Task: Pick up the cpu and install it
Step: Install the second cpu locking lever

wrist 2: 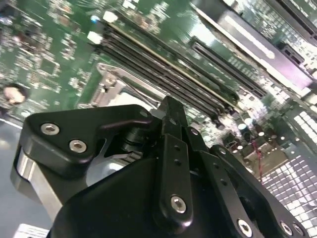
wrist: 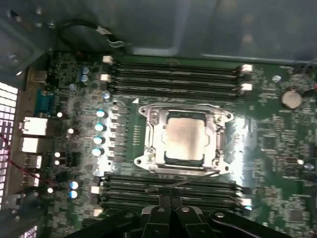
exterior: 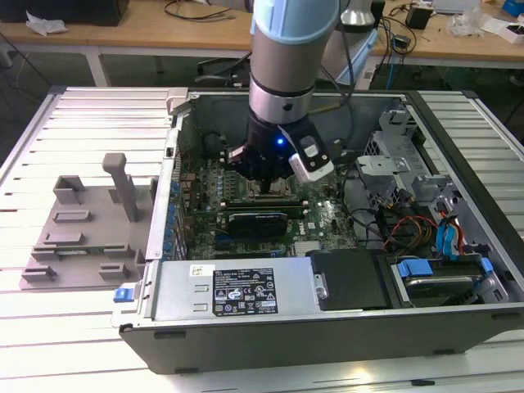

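The arm is down inside the open computer case (exterior: 246,319), with the gripper (exterior: 260,173) hanging just above the motherboard (exterior: 323,217) at the centre of the exterior view. In the first wrist view the cpu (wrist: 184,140) sits in the middle of the frame, flat inside the metal socket frame (wrist: 148,136), its silver-grey top showing and nothing resting on it. Rows of memory slots (wrist: 173,77) run just beside the socket on both sides.

The fingers (wrist: 171,215) reach into the lower edge of that frame. They look drawn close together and hold nothing, with the chip well clear of their tips.

Here is the worry. The chip looks level, but from here I can't tell whether it is fully seated or only lying on the contacts. If it sits skewed, any downward push could bend what is underneath. The gripper body (wrist 2: 173,163) is bulky and the memory slots stand very near, so a sideways drift could knock them or the socket frame's raised edges. Over on the exterior view's left, the grey tray (exterior: 82,233) rests on the slatted surface (exterior: 49,327), well apart from the action.
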